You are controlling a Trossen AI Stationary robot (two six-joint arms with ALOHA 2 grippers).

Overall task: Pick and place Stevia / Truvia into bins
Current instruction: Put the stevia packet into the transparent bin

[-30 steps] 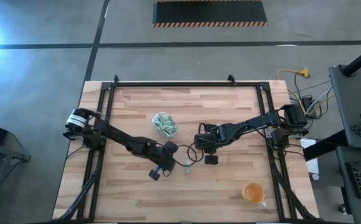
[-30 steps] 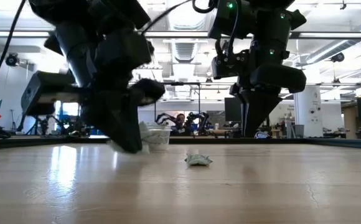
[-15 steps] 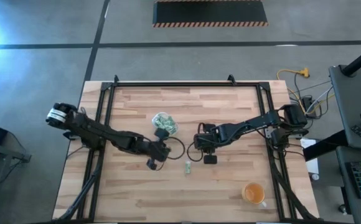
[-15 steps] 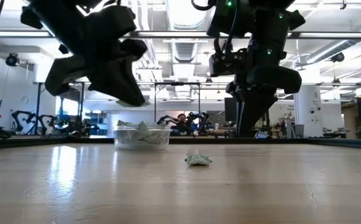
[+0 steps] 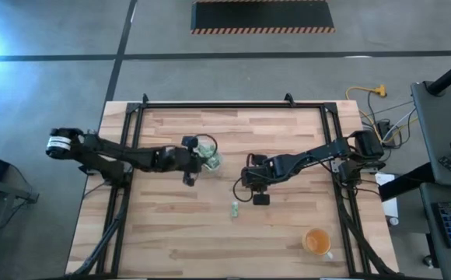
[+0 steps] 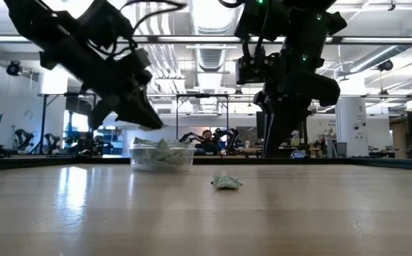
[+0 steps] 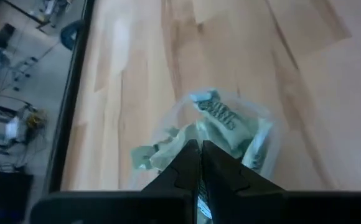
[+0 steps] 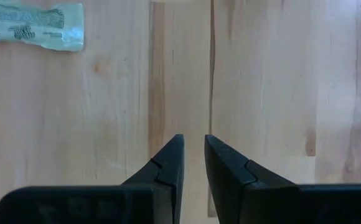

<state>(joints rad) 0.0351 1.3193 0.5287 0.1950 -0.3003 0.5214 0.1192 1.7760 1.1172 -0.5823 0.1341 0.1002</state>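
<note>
- Loose packet [image 5: 234, 208]: one, pale green and white, flat on the bare table [image 5: 288, 132], out in the open middle, well apart from the clear tub [image 5: 207, 154]. Low view shows it a bit crumpled [image 6: 226, 183]; right wrist view has it off to one side [image 8: 34, 26], printed face up.
- Clear tub: one, round-cornered, see-through. Holds a heap of the same green-and-white packets [image 7: 221, 121]; they overlap too much for an exact count, but several. Low view shows the pile reaching about to the rim [image 6: 163, 155].
- Left gripper [image 7: 199, 152]: right over the tub, fingers pressed together. Left wrist view shows a bit of pale paper between the fingers lower down, cannot tell if it is a gripped packet or tub contents behind. High view puts it at the tub's left edge [image 5: 192, 159].
- Right gripper [image 8: 193, 149]: above bare wood, near the loose packet but not touching it. Narrow gap between the fingers, nothing in it. In the high view it sits just up and right of the packet [image 5: 253, 185].
- Orange cup [image 5: 316, 242]: one, with a handle, near the table's front right corner, far from everything else. Contents not discernible.
</note>
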